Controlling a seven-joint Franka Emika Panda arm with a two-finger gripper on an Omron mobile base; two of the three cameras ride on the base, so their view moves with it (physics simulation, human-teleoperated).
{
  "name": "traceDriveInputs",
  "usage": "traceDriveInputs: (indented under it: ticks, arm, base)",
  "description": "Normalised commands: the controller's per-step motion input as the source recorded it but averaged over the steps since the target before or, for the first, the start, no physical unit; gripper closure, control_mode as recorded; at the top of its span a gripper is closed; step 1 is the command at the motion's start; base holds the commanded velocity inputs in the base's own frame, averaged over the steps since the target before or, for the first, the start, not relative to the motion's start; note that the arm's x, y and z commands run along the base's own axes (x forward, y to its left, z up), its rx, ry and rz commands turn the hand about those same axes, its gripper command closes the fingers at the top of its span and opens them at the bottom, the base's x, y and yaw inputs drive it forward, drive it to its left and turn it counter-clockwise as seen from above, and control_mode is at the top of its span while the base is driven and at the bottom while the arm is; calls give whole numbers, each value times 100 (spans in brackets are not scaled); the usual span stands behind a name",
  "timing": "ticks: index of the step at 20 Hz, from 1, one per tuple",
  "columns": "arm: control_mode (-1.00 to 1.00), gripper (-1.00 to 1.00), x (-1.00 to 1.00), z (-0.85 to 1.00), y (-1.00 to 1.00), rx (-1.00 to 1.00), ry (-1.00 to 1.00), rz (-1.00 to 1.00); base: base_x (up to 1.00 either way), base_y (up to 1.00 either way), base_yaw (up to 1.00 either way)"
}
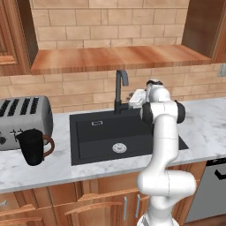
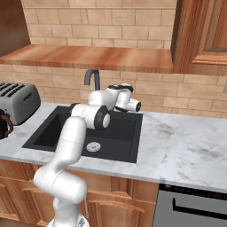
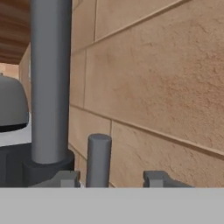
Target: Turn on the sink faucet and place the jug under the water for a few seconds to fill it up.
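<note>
Brick wall fills my background as my gripper (image 3: 113,178), jaws part-open, straddles the lever (image 3: 99,159) beside the sink faucet (image 3: 50,83), ready to work it.

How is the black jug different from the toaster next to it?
The jug is matte black; the toaster is shiny silver. The jug is a round cylinder with a brown loop handle; the toaster is a wide box with slots on top. The jug stands in front, nearer the counter's edge; the toaster sits behind it, towards the wall. Both stand upright on the marble counter, left of the sink.
</note>
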Motion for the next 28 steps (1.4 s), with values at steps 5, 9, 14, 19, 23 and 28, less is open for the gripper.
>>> traceDriveInputs:
  ticks: [5,9,14,19,23,28]
  arm:
    - [-100,100,0,-2,-6,1,2,-14]
    - [-100,100,3,-7,-58,13,14,-31]
    - [-100,100,0,-12,-71,16,17,-31]
    - [-100,100,4,-33,-100,24,24,-20]
    - [-100,100,7,-49,-100,27,26,-17]
    - [-100,100,7,-49,-99,25,24,-11]
  base:
    - [0,0,0]
    - [0,0,0]
    - [0,0,0]
    - [0,0,0]
    - [0,0,0]
    - [0,0,0]
